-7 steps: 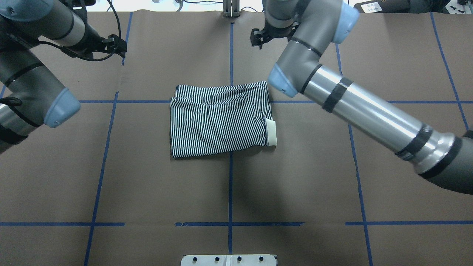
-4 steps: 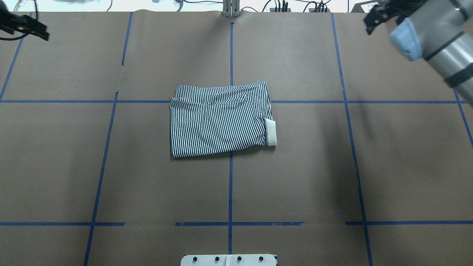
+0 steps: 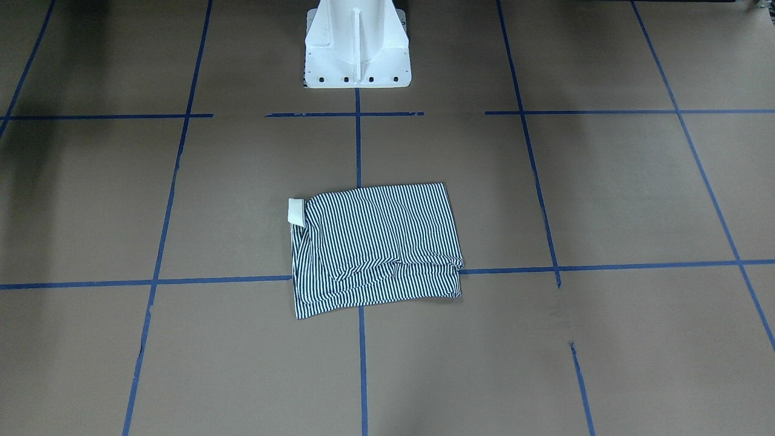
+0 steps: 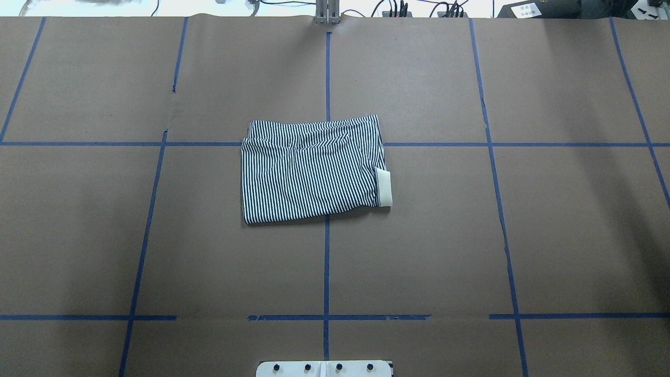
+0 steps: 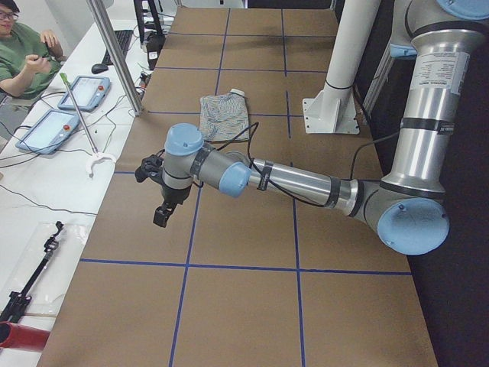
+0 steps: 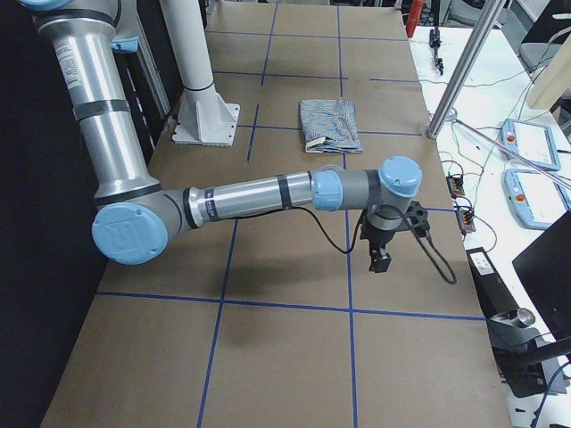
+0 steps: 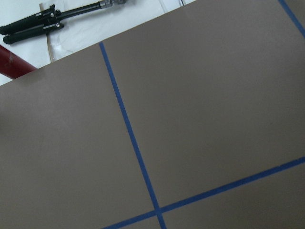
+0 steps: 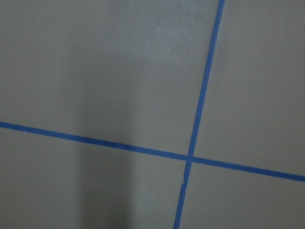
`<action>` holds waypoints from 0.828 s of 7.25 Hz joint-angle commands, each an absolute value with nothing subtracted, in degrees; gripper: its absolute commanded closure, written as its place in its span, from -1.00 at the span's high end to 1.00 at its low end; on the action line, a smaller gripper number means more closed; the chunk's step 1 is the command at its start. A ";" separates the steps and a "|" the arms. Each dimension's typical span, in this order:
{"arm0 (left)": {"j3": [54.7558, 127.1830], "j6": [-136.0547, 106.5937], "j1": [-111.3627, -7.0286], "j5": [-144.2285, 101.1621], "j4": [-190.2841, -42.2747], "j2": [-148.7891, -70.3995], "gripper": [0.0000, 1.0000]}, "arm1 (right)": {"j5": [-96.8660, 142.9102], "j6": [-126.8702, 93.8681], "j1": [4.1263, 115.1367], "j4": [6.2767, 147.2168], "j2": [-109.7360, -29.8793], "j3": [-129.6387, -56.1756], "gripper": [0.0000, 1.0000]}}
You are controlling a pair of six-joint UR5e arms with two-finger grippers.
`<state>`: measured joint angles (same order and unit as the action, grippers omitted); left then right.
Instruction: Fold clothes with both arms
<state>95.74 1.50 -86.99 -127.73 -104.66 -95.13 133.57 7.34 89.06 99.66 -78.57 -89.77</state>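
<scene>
Jaws on both sides are beyond judging: the left gripper (image 5: 162, 216) and the right gripper (image 6: 381, 261) show only in the side views, small and dark, so I cannot tell whether either pair is spread or pressed together. Each gripper points downward and hangs above the brown table (image 4: 157, 251), clear of its surface, at the end of an outstretched arm. The left arm (image 5: 298, 180) reaches toward the table's left end, the right arm (image 6: 250, 198) toward its right end.

The polo shirt (image 4: 309, 173) lies well apart from both sets of jaws, between them, at the middle of the table. It is folded into a compact striped rectangle, flat on the surface and touched by nothing. A strip of its cream collar (image 4: 384, 187) sticks out at the edge turned toward the right gripper. The shirt straddles a crossing of the blue tape lines (image 4: 327, 262) and sits out in front of the white pedestal (image 3: 357, 42).

Below the left jaws the wrist camera sees only brown surface and tape, plus a black tool (image 7: 52, 24) and a red object (image 7: 14, 64) on the white bench past the table's edge. Below the right jaws — a tape crossing, nothing else. A person (image 5: 23, 61) sits at the bench beyond the left gripper.
</scene>
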 commanded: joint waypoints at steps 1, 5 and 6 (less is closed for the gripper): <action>95.45 1.67 -87.63 -127.88 -109.66 -90.73 1.00 | 130.45 8.61 90.53 99.15 -84.35 -92.11 1.00; 95.17 2.02 -87.71 -128.14 -101.21 -88.41 1.00 | 133.67 8.09 90.44 95.38 -87.53 -91.14 1.00; 96.14 2.20 -87.63 -128.23 -95.42 -88.68 1.00 | 134.38 7.74 90.44 90.49 -89.19 -90.36 1.00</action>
<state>95.04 1.97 -87.67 -128.15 -101.85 -88.32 133.35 8.02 90.45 94.84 -87.59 -91.07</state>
